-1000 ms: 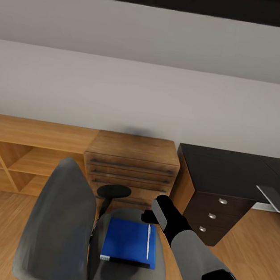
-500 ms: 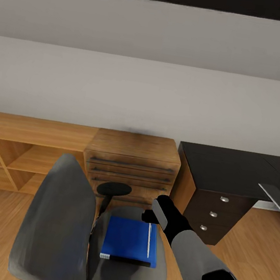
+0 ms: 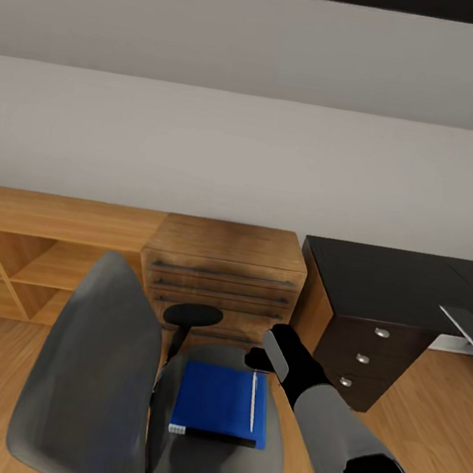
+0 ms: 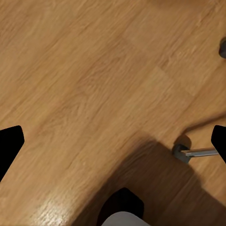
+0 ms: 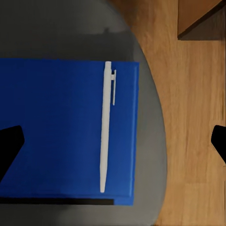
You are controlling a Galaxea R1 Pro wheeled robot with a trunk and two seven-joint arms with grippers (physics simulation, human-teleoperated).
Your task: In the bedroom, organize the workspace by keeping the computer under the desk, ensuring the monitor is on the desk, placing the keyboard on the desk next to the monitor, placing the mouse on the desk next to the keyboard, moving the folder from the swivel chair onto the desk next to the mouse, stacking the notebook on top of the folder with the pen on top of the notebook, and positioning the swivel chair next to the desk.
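Hovering over the chair (image 3: 164,401), the right gripper (image 3: 267,354) hangs above the folder (image 3: 219,403), which lies flat on the seat with the pen (image 5: 106,126) on its blue cover, jaws spread wide. The pen step looks in hand — next, likely a descent onto the pen, pinching its thin shaft. The desk (image 3: 390,280) stands beyond the chair. Left gripper (image 4: 113,146) faces floor (image 4: 89,84), jaws apart.

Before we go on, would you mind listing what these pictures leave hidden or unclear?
- The right gripper: in the head view its fingers point away behind the wrist; exactly how high they are above the folder cannot be told.
- The desk: cut off by the head view's right edge, as is the grey slab on it.
- The swivel chair: its base is hidden under the seat in the head view.
- The pen: its tip detail is too small in the head view.
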